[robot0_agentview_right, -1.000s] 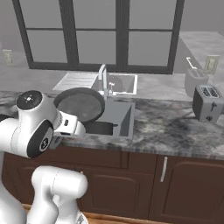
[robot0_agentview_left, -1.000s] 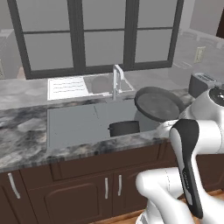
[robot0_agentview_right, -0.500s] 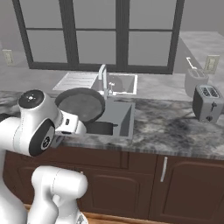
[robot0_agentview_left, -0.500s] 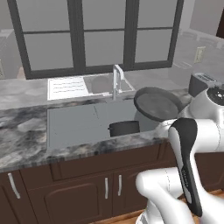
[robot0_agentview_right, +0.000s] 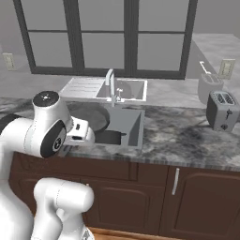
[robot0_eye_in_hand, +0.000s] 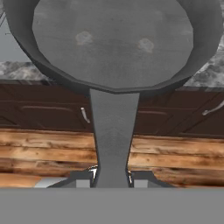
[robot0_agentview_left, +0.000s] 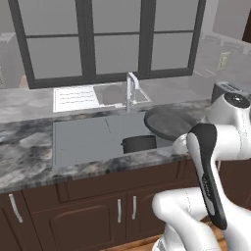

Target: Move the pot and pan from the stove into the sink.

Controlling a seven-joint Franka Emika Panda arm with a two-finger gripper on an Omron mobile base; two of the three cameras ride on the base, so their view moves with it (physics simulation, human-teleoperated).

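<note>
Where I look along the hand: the pan (robot0_eye_in_hand: 113, 41) sits straight ahead of my gripper (robot0_eye_in_hand: 112, 180), its long handle running down between the fingertips.
Gripper: nearly closed — clamped on the pan's handle.
Pan: held in the air, tilted, above the sink (robot0_agentview_left: 86, 139) at its right end.
Pot (robot0_agentview_left: 139, 143): standing inside the sink basin — just below the pan.

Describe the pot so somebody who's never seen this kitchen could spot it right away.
Find the big window, then the chrome faucet on the marble counter below it. In the grey basin in front of the faucet, near its front right corner, sits the pot. It is dark and straight-sided, unlike the shallow long-handled pan held tilted above it.
</note>
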